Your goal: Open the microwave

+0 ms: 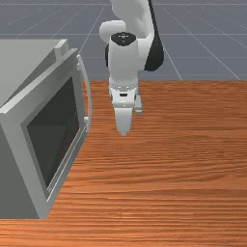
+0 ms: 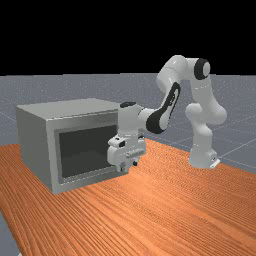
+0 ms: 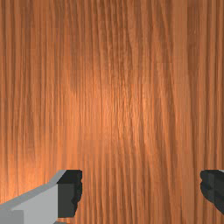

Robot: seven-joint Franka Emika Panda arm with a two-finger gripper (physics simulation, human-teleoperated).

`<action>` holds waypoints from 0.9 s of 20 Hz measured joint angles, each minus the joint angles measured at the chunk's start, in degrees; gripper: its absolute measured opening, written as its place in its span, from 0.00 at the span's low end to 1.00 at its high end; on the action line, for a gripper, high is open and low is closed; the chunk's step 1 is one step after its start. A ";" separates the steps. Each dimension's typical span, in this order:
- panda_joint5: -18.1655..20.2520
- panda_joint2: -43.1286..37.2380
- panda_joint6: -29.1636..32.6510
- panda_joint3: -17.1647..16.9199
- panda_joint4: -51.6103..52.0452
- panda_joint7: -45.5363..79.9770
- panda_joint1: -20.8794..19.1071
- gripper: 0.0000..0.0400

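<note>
Front view has the jaws (image 1: 129,123) pointing down above the tabletop (image 1: 183,159), spread wide and empty, apart from the microwave's (image 1: 13,159) curved handle (image 1: 88,91).

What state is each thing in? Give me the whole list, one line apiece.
Microwave: upright on the table.
Door: not wide open; can't tell whether it is fully shut or slightly ajar.
Door window: dark.
Handle: not gripped, apart from the gripper.
Arm: bent, reaching over the table.
Gripper: open, pointing down, fingers wide apart, holding nothing.
</note>
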 joint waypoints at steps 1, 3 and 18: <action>0.00 0.00 0.00 0.00 0.00 0.00 0.00 0.62; 0.09 -0.26 -0.27 -0.21 -0.18 1.07 0.14 0.63; 1.55 -27.59 -22.64 -8.15 -10.90 86.60 0.92 0.00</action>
